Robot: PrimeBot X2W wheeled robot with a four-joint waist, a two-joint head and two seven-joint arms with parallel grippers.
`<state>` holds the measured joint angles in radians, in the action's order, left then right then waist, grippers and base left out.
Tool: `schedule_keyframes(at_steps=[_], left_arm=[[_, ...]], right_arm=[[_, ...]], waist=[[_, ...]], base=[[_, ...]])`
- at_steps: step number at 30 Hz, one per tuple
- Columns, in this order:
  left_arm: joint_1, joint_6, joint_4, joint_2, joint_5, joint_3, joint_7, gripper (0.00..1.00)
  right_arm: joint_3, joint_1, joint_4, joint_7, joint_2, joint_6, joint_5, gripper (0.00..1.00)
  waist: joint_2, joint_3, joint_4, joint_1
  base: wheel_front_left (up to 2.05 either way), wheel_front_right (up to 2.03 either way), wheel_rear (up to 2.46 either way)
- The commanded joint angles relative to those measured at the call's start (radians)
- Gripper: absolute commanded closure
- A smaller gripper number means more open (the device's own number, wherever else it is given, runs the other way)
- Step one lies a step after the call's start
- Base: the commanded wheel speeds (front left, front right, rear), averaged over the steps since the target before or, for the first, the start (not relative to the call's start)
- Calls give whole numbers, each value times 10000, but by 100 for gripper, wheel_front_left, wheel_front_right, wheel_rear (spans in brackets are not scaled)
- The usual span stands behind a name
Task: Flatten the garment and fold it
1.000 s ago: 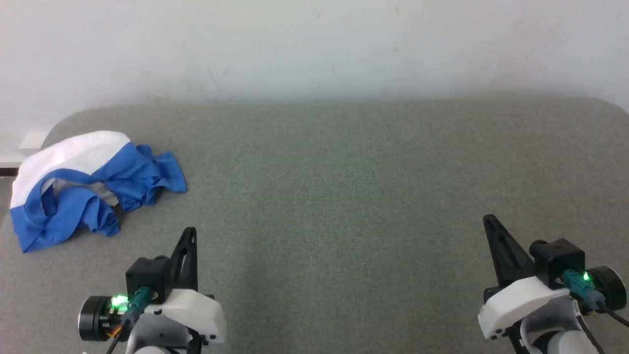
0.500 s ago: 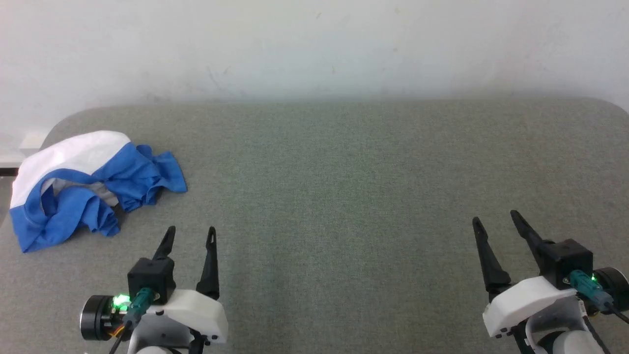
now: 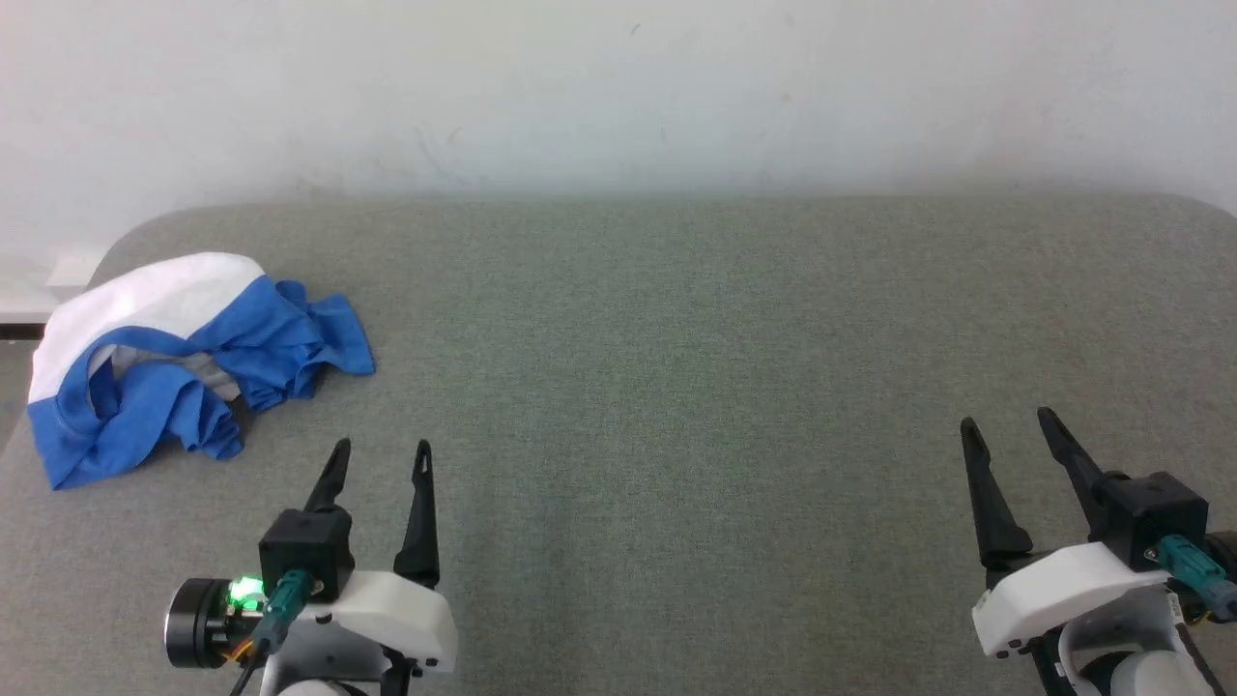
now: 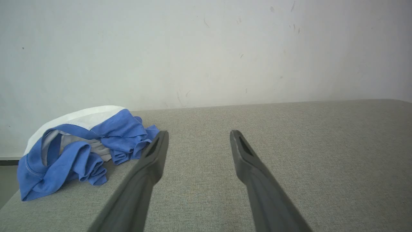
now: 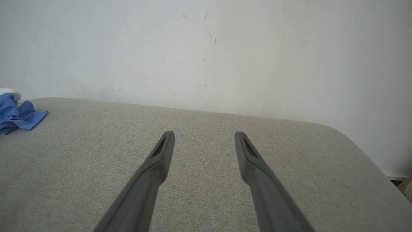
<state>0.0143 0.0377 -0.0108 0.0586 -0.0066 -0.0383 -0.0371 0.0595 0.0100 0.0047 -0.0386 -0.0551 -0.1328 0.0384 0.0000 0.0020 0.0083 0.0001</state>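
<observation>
With left gripper (image 3: 380, 447) and right gripper (image 3: 1007, 421) spread and empty, bring the left low to the crumpled white-and-blue jersey shirt (image 3: 198, 353); pinch one edge

A grey-green fabric-covered table with rounded corners (image 3: 676, 338) runs back to a scuffed off-white wall (image 3: 618, 87) along its far edge. Past its left corner sits, perhaps, a pale ledge (image 3: 24, 288).
</observation>
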Motion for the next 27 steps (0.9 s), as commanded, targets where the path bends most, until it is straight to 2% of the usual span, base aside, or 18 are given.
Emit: schedule_keyframes(at_steps=[1, 27], left_arm=[[69, 107, -62, 64, 69, -68, -123, 0], [214, 674, -227, 218, -19, -483, -667, 0]], right_arm=[[80, 107, -78, -111, 11, 4, 94, 0], [198, 147, -44, -654, 21, 8, 229, 0]], waist=[[0, 1, 41, 0], [0, -24, 1060, 0]], base=[[0, 0, 0], [0, 0, 0]])
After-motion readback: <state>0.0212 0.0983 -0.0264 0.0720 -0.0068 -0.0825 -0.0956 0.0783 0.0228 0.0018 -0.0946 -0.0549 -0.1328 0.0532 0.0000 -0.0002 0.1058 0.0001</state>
